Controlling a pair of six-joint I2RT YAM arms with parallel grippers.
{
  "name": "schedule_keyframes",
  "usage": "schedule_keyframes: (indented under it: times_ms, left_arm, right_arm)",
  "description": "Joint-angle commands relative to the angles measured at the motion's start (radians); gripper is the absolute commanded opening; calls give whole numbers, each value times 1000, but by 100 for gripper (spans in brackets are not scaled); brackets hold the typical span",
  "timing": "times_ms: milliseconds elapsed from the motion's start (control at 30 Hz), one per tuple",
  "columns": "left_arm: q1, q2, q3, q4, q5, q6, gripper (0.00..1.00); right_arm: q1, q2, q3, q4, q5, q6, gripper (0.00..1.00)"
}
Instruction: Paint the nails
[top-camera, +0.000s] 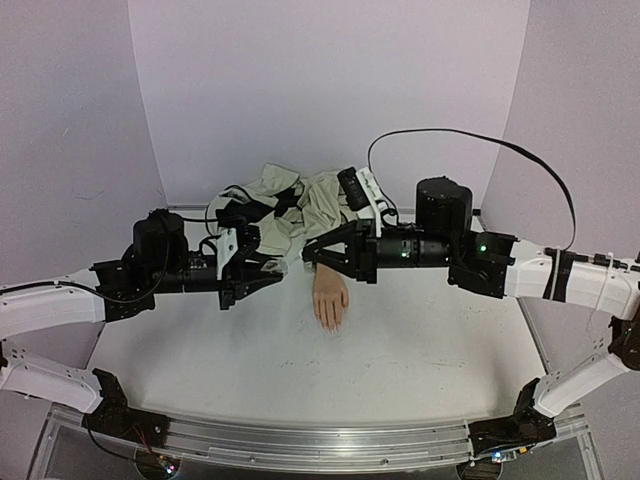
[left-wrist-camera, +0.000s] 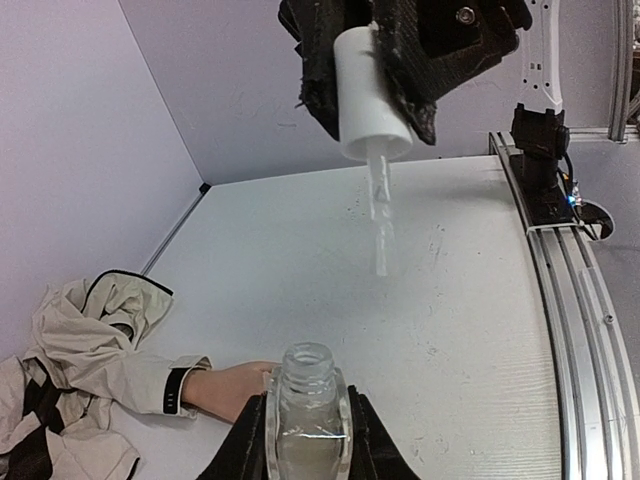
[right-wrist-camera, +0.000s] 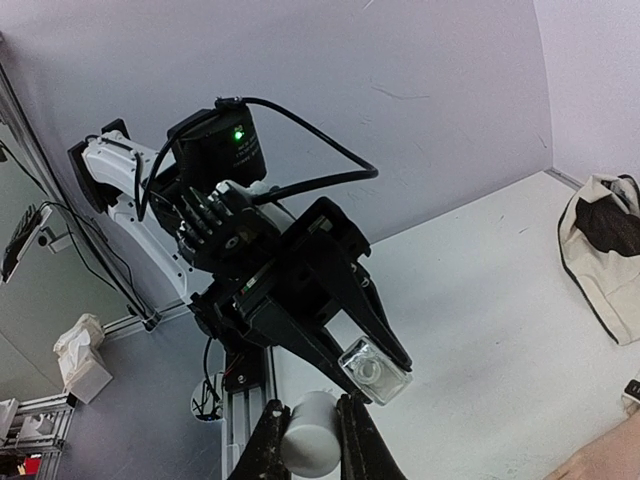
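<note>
From above, saw the pale peach mannequin hand flat on the white desk, nails nearward. By left wrist, saw left fingers clamped on an open clear glass bottle, translucent brush poised above. By right wrist, saw right fingers shut on the white brush cap; judged it brush-loading, next wanting a careful reach down to a nail.

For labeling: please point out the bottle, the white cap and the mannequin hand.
bottle (left-wrist-camera: 306, 372), left wrist view, open neck.
white cap (left-wrist-camera: 366, 92), left wrist view, side wall.
mannequin hand (top-camera: 330, 296), top view, its back.
</note>
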Motion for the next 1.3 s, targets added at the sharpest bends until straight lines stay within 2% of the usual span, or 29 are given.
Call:
schedule_keyframes:
  times_ms: [0, 400, 1267]
  left_arm:
    - [-6, 7, 19, 17, 0, 12, 0]
    - [-10, 16, 26, 13, 9, 3, 0]
    - [-14, 7, 29, 11, 18, -9, 0]
  right_arm:
    - [16, 10, 53, 53, 2, -16, 0]
    - [21, 31, 59, 40, 68, -33, 0]
    - [34, 71, 71, 15, 98, -52, 0]
